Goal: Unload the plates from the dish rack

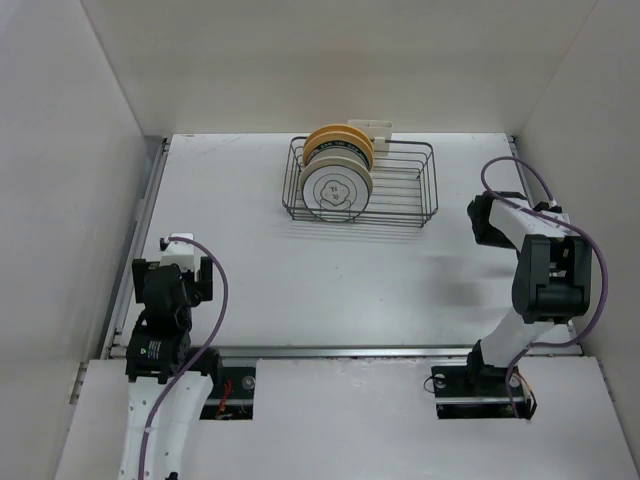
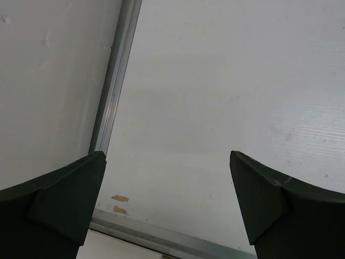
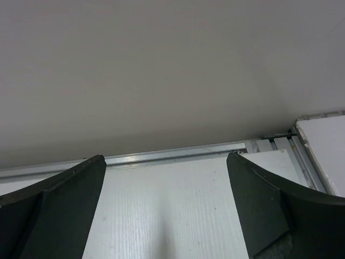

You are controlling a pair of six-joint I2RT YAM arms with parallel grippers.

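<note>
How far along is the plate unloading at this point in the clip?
Nothing looks done: the plates all stand in the dish rack, none on the table. Nothing is in hand: the left end effector and right end effector are open, empty, well short of the rack. Every plate is yet to be lifted out.

Rear plates (image 1: 342,146) in dish rack (image 1: 410,190) mostly hidden behind front white plate (image 1: 337,190); exact count unclear. Centre motif too small to read. L gripper (image 2: 167,159), R gripper (image 3: 166,159): finger bases cut off by btm edge in wrist views.
</note>
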